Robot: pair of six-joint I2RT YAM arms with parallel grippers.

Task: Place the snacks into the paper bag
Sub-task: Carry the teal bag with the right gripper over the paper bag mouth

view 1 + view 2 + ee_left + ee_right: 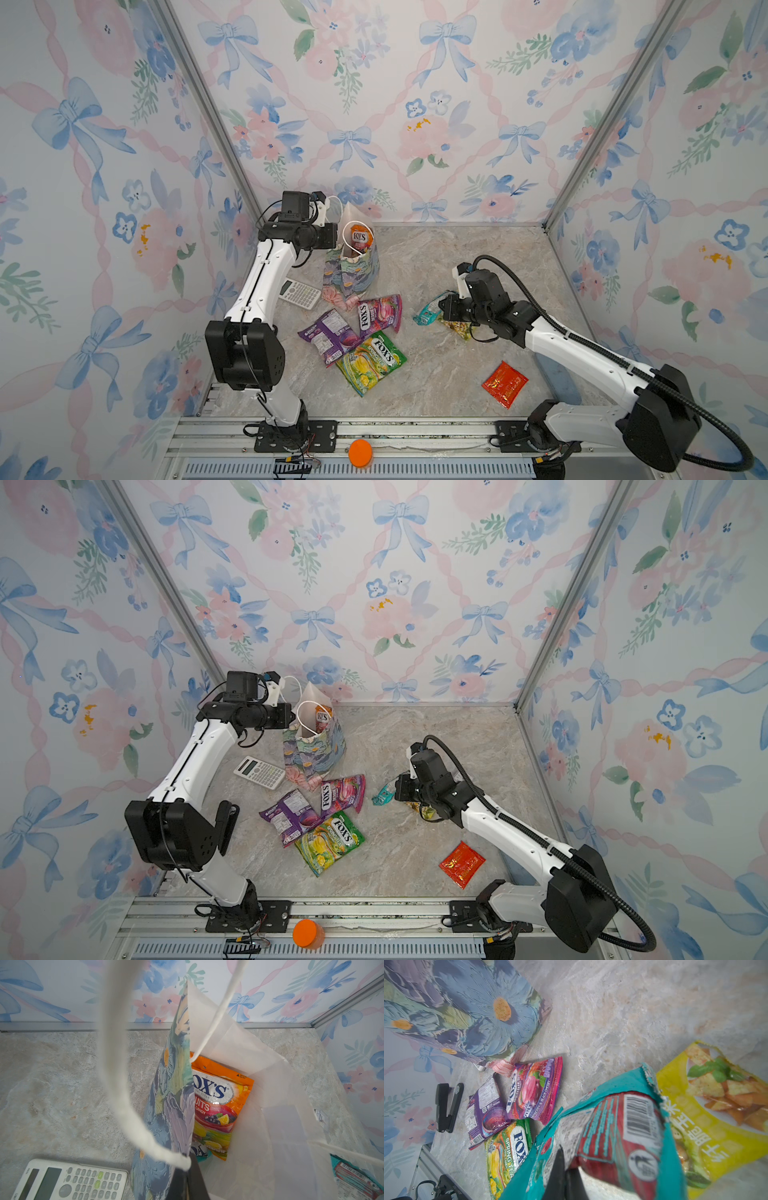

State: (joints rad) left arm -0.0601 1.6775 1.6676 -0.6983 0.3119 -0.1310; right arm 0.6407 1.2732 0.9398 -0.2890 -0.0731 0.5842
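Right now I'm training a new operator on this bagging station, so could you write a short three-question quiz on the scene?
1. Multiple choice: what colour is the packet clamped in the right gripper? A) purple B) teal C) red
2. True or false: the orange FOX'S packet is already inside the paper bag.
3. Fill in: the left gripper is shut on the bag's ____.
Key: 1 B; 2 true; 3 rim.
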